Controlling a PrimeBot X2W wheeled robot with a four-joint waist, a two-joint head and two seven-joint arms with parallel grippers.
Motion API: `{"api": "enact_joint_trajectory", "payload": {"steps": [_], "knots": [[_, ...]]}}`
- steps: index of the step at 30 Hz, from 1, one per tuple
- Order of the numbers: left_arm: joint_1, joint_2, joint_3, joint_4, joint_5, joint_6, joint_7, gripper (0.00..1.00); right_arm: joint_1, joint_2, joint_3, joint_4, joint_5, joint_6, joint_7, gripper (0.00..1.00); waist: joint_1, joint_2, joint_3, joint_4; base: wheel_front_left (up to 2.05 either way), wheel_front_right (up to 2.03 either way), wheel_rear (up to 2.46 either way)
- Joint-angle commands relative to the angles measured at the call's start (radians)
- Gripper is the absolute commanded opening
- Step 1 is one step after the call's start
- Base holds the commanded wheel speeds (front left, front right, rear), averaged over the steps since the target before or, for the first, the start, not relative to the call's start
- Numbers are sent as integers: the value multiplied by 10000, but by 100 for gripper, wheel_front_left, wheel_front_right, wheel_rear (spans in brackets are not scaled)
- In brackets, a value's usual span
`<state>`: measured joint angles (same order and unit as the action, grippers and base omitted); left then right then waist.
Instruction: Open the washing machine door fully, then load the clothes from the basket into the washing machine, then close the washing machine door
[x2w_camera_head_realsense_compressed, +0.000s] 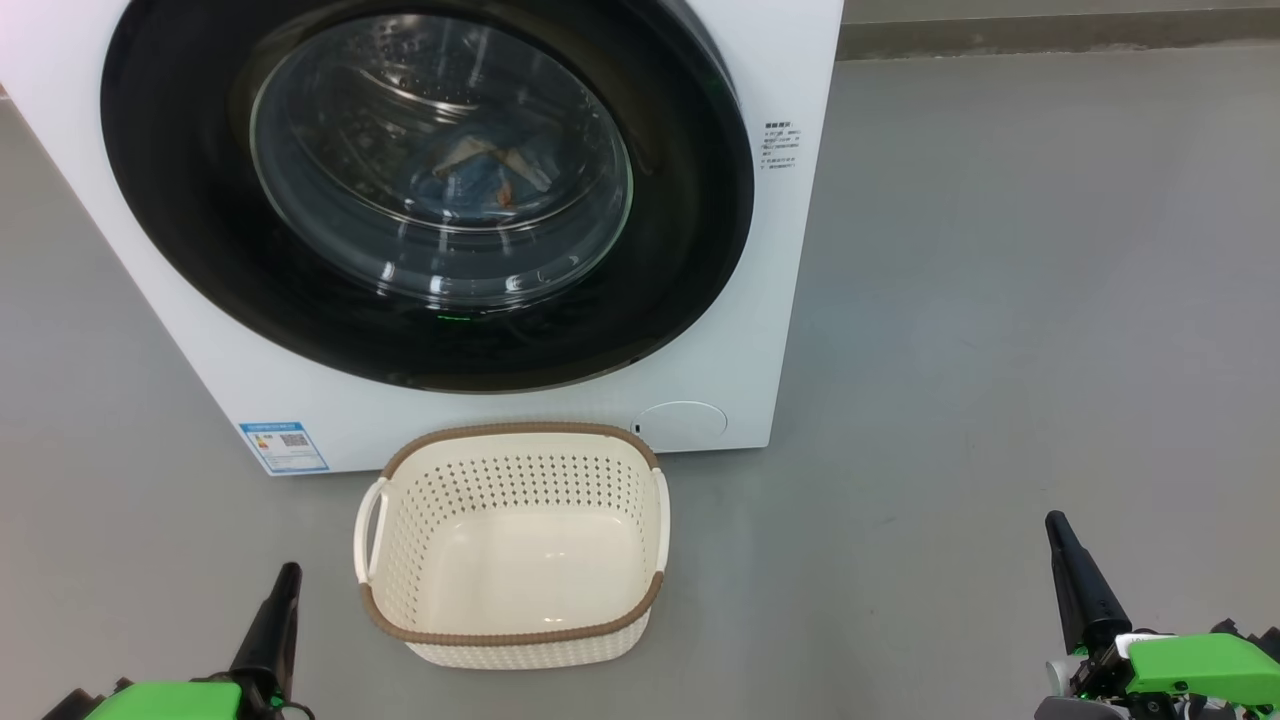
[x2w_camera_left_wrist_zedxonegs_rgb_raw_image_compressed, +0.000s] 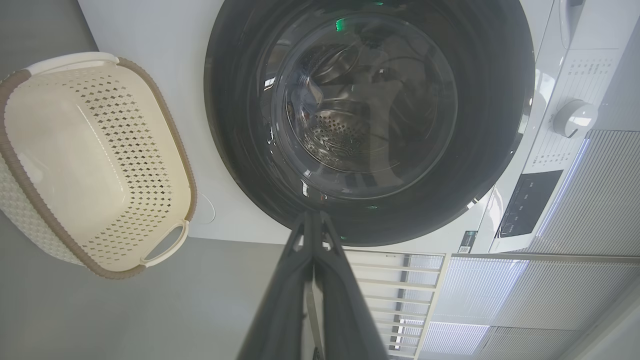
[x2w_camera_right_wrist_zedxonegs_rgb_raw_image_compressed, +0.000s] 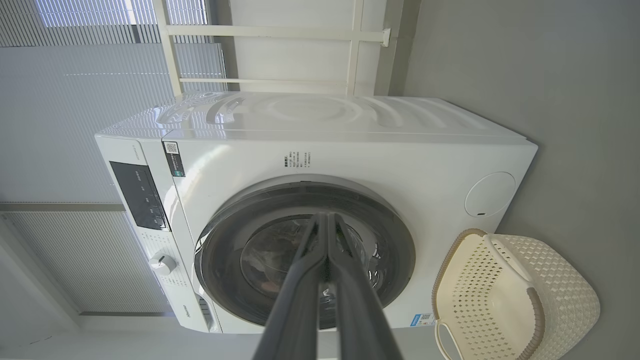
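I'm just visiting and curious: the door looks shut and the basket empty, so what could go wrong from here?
1. The basket stands right before the washing machine, below and to the right of the shut left gripper; a low rightward move could knock it.
2. The washing machine door looks flush, but its latch isn't visible; unlatched, it might swing open.
3. The clothes lie behind the glass; a pinched edge can't be ruled out.

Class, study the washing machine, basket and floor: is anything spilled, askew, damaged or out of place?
Nothing stands out. The door sits shut on the washing machine, clothes lie behind its glass, and the empty basket stands upright on the floor.
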<state>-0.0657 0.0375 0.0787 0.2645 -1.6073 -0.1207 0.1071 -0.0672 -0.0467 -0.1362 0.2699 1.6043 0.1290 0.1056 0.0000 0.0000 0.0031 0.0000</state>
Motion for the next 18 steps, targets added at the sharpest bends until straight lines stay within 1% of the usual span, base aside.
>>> {"api": "enact_joint_trajectory", "payload": {"steps": [1, 18], "knots": [[-423, 133, 354, -194, -10, -100, 63, 0, -408, -35, 225, -251, 44, 17, 76, 0, 0, 0, 0, 0, 0, 0, 0], [-423, 132, 356, -194, -8, -100, 65, 0, -408, -35, 225, -251, 44, 17, 76, 0, 0, 0, 0, 0, 0, 0, 0]]}}
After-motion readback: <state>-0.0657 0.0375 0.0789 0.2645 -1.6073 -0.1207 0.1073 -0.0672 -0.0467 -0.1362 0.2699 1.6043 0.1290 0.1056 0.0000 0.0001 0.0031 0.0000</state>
